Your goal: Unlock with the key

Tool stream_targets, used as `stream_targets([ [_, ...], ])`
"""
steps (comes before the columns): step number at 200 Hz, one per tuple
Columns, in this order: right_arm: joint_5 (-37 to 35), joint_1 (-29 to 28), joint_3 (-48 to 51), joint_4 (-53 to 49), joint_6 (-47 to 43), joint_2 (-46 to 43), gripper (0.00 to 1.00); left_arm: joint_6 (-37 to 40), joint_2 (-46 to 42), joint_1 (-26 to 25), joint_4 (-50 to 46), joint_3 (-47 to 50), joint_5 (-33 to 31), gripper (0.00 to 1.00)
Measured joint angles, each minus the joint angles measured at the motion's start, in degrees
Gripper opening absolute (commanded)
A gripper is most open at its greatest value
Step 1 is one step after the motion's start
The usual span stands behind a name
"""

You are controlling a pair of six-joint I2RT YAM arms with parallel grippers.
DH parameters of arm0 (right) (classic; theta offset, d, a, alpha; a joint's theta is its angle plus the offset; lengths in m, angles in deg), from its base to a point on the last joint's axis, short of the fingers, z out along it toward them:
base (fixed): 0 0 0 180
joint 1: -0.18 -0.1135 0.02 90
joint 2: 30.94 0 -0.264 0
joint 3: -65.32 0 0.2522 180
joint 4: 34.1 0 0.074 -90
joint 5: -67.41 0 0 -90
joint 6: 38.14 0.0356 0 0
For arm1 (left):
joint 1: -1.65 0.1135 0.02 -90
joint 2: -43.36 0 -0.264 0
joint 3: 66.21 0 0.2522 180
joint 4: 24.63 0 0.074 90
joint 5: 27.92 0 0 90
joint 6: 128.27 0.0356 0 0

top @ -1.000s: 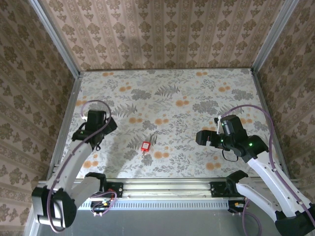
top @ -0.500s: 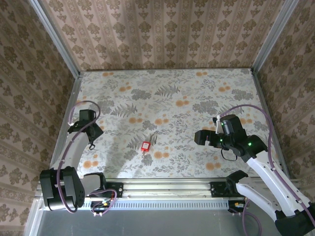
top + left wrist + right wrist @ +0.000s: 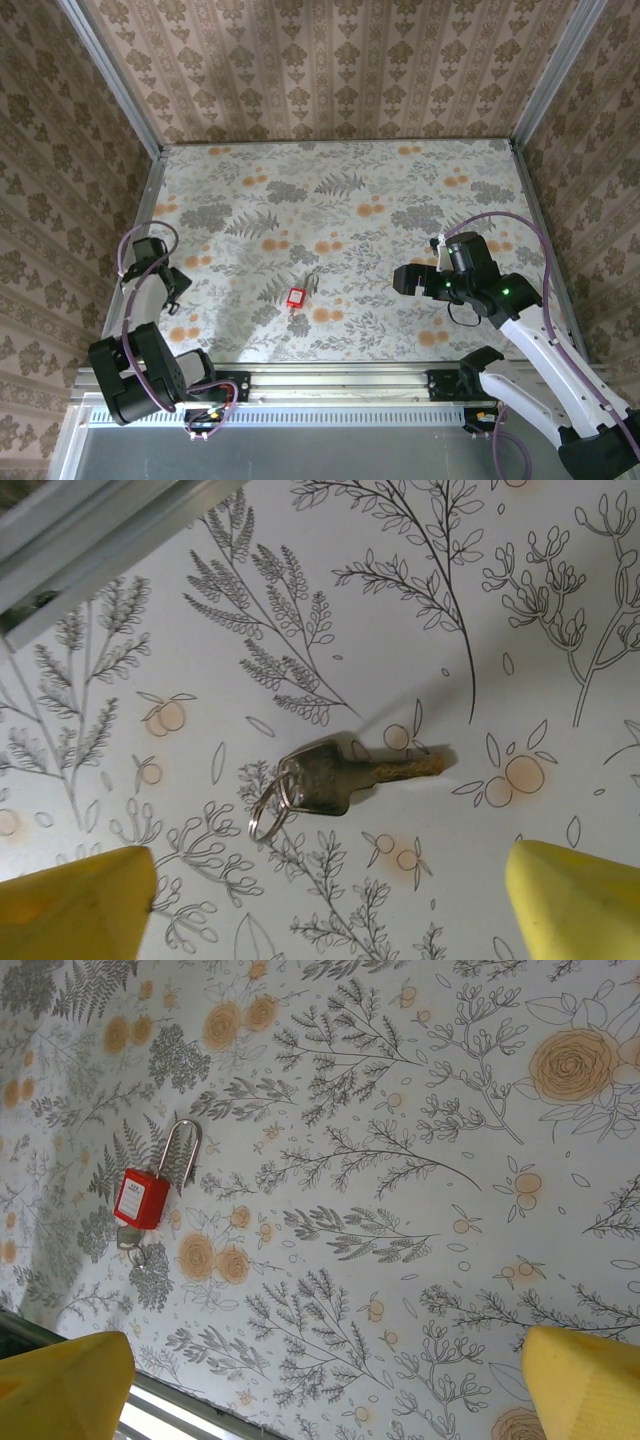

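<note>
Walls (image 3: 340, 70): patterned paper on three sides, enclosing my work area.
Bench (image 3: 400, 200): covered with a floral print of grey ferns and orange blooms; flat, with two small things lying on it.
Rail (image 3: 340, 380): aluminium, along the near edge of the bench, with both my bases bolted to it. In my left wrist view a length of it crosses the top left corner.
Right arm (image 3: 520, 320): reaches from its base toward the middle of the bench, wrist pointing left.
Left arm (image 3: 150, 262): folded back close to the bench's left edge, wrist low over the cover.
Right jaws: spread wide, with nothing between them. The yellow fingertips (image 3: 60, 1385) sit at the two bottom corners of my right wrist view. They are well apart from the padlock, on its right.
Left jaws: spread wide and empty. The yellow fingertips (image 3: 70, 900) stand at either bottom corner of my left wrist view, with the key on the cover beyond the gap, touched by neither.
Padlock (image 3: 296, 297): red body, silver shackle (image 3: 180, 1150), lying flat near the middle of the bench, nearer the rail than the far wall. The shackle points away from the rail. A small grey piece sits at the body's opposite end; I cannot tell what it is.
Key (image 3: 335, 780): lying flat on the bench near the left end of the rail, dull grey bow, brassy blade pointing right in my left wrist view.
Ring (image 3: 272, 805): thin split ring through the key's bow, resting on the cover.
</note>
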Motion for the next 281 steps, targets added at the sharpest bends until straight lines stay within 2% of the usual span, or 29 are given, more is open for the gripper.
stream_targets([
  [33, 0.9, 0.0, 0.4, 0.0, 0.0, -0.6, 1.0, 1.2, 2.3, 3.4, 2.1, 0.0, 3.2, 0.84],
  [78, 1.3, 0.0, 0.7, 0.0, 0.0, -0.7, 1.0, 2.6, 2.7, 5.2, 4.1, 0.0, 6.4, 0.75],
  [149, 2.5, 0.0, 0.7, 0.0, 0.0, -0.7, 1.0, 2.8, 4.3, 7.6, 4.8, 0.0, 8.2, 0.68],
  [177, 2.6, 0.0, 0.7, -0.1, 0.0, -0.8, 1.0, 2.9, 5.0, 8.6, 5.2, 0.0, 9.4, 0.58],
  [263, 2.8, 0.0, 0.7, -1.6, 0.0, -1.7, 0.98, 3.0, 7.8, 11.4, 7.7, 0.0, 13.3, 0.39],
  [281, 2.8, 0.0, 0.7, -1.6, 0.0, -2.1, 0.98, 3.2, 7.8, 11.5, 8.2, 0.1, 13.9, 0.29],
])
